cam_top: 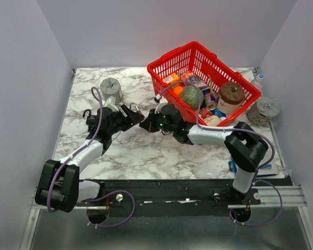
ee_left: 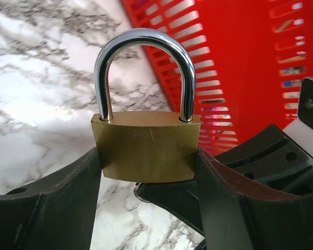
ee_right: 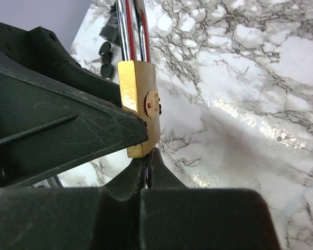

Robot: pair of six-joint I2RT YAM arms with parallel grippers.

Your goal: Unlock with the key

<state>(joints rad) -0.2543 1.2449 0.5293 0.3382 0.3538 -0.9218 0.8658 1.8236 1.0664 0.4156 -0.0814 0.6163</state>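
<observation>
L gripper [ee_left: 148, 172] clamps brass steel-shackled padlock [ee_left: 146, 146]; R gripper [ee_right: 146, 183] pinches tiny silver metal key [ee_right: 147, 169]. Prob. light, stiff, slippery; hold its head.

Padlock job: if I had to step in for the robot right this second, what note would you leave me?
Left gripper: holding the brass padlock, clamped by its sides.
Right gripper: shut on a thin metal sliver, apparently the key, with its tip at the padlock's underside.
Done: padlock and key are both gripped, and the key is at the lock.
Left: seat and turn the key. The shackle is closed at both legs.
</observation>
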